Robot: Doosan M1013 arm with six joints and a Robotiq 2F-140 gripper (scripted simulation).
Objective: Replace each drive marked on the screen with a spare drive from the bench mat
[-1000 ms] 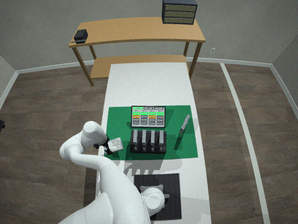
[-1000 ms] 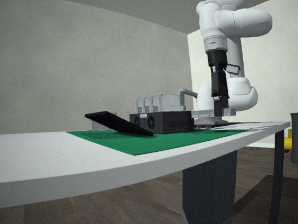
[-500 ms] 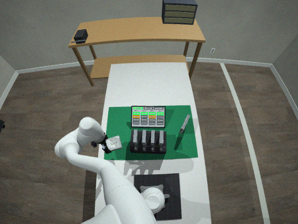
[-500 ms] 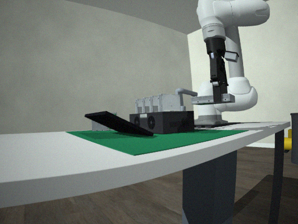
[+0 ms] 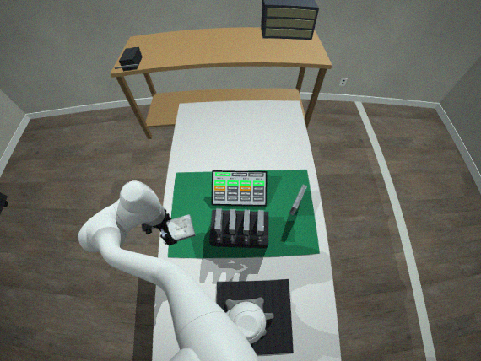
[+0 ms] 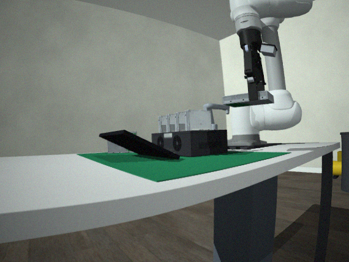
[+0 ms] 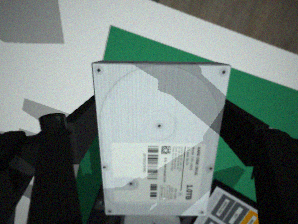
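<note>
While four drives stand in the dock (image 5: pixel 214 240) (image 6: pixel 209 144), the tool (image 5: pixel 176 228) (image 6: pixel 256 97) (image 7: pixel 157 109) clamps another drive (image 5: pixel 182 228) (image 6: pixel 237 99) (image 7: pixel 159 107) between its fingers.

Drive (image 5: pixel 182 228) (image 6: pixel 237 100) (image 7: pixel 157 135) in the fingers (image 5: pixel 170 239) (image 6: pixel 253 92) — now higher, white wrist (image 6: pixel 248 22) — raised too
</note>
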